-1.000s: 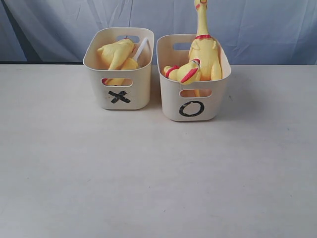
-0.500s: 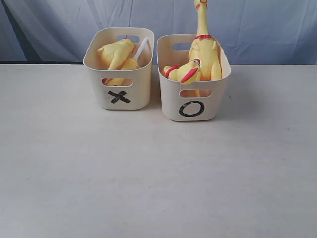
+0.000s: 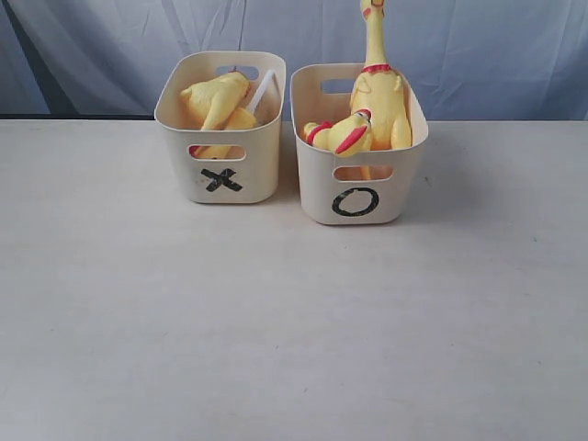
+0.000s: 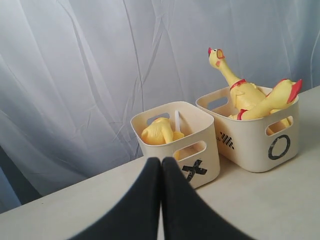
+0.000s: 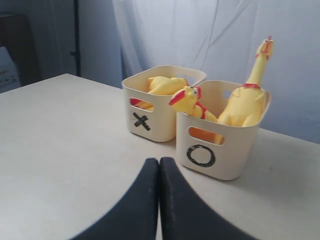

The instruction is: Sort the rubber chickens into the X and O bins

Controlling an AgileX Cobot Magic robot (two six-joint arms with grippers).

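Two cream bins stand side by side at the back of the table. The X bin (image 3: 220, 152) on the left holds yellow rubber chicken pieces (image 3: 218, 99). The O bin (image 3: 360, 188) on the right holds an upright rubber chicken (image 3: 378, 92) whose long neck rises above the rim, and a second chicken (image 3: 344, 136) lying across the front. Neither gripper shows in the exterior view. In the left wrist view my left gripper (image 4: 161, 161) is shut and empty, well back from the X bin (image 4: 200, 160). My right gripper (image 5: 159, 161) is shut and empty, short of the O bin (image 5: 225, 150).
A pale blue curtain (image 3: 478, 46) hangs behind the bins. A thin white stick (image 3: 261, 90) leans inside the X bin. The grey-white tabletop (image 3: 294, 322) stretches from the bins to the front edge.
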